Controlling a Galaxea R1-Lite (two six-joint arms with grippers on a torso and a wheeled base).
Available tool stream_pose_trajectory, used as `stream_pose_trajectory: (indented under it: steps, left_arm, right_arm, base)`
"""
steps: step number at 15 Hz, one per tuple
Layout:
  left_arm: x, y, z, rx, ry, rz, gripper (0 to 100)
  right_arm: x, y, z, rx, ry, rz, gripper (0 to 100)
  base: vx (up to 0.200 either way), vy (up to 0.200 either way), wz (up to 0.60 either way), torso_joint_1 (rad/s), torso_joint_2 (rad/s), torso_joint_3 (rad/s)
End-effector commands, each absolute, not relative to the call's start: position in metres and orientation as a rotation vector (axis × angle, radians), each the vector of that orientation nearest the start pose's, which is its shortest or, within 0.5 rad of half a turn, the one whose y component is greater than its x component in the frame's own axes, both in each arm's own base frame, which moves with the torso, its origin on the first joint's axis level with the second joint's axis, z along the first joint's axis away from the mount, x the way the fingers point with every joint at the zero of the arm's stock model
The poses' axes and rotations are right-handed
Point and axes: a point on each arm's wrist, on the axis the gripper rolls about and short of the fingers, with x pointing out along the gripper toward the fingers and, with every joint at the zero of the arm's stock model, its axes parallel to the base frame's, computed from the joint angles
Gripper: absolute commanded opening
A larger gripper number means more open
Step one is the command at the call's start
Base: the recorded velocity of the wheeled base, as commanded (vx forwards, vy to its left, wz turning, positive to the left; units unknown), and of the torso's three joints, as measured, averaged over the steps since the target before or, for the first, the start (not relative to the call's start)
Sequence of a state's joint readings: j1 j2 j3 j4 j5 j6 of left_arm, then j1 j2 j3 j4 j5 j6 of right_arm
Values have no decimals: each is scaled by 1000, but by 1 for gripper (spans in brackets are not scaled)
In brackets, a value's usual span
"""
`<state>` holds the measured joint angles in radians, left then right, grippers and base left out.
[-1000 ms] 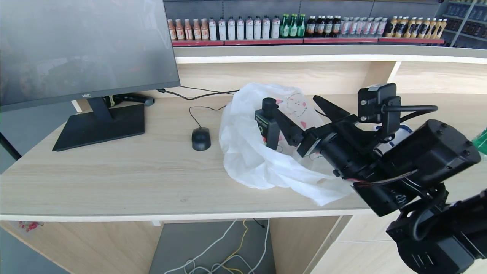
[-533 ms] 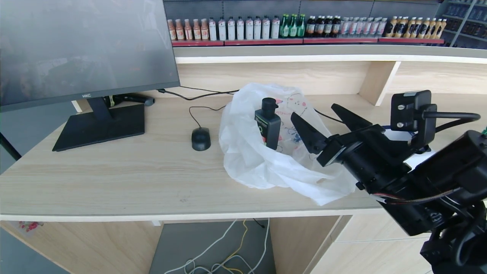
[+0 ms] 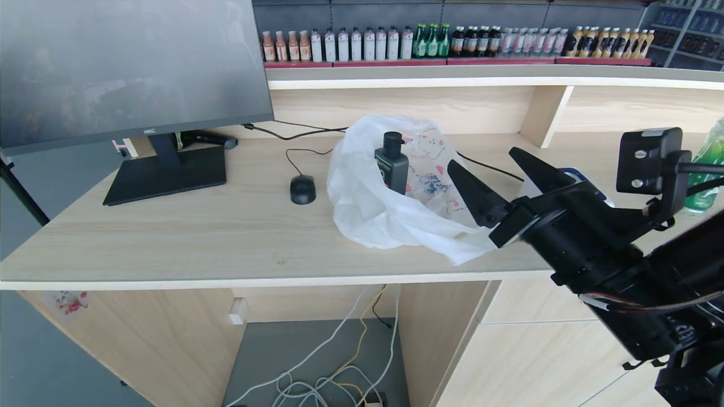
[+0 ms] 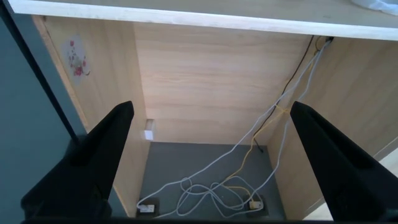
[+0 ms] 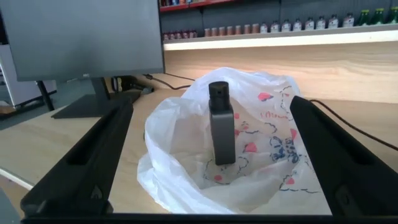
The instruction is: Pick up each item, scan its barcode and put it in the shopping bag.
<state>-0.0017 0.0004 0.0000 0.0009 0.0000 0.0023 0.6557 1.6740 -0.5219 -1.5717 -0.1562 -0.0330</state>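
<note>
A white plastic shopping bag lies open on the wooden counter. A black bottle with a black cap stands upright inside it. My right gripper is open and holds nothing, hanging to the right of the bag, apart from the bottle. In the right wrist view the bottle stands in the bag ahead of the open gripper. My left gripper is open and holds nothing, low in front of the counter, facing the space beneath it.
A green bottle stands at the counter's far right, and a blue-and-white item lies behind my right gripper. A mouse, a monitor and a handheld scanner sit on the left. Cables lie under the counter.
My open right gripper has drawn back to the right, away from the bottle, which stays upright in the bag. The head camera has shifted, showing more of the counter's front.
</note>
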Motion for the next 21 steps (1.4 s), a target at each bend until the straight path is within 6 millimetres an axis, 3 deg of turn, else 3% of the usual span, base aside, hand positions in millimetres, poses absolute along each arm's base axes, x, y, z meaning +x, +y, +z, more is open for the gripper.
stream_pose_trajectory:
  steps: [1, 13, 21]
  left_arm:
    - [-23, 0, 75, -2, 0, -2, 100]
    - [-23, 0, 75, -8, 0, 0, 100]
    - [-23, 0, 75, -9, 0, 0, 100]
  right_arm:
    - [211, 158, 211, 134, -397, 484, 100]
    - [203, 152, 221, 152, -430, 486, 100]
    - [187, 143, 212, 129, -395, 495, 100]
  base:
    - [0, 0, 0, 0, 0, 0]
    - [0, -183, 0, 1, 3, 2]
    - [0, -200, 0, 1, -1, 4]
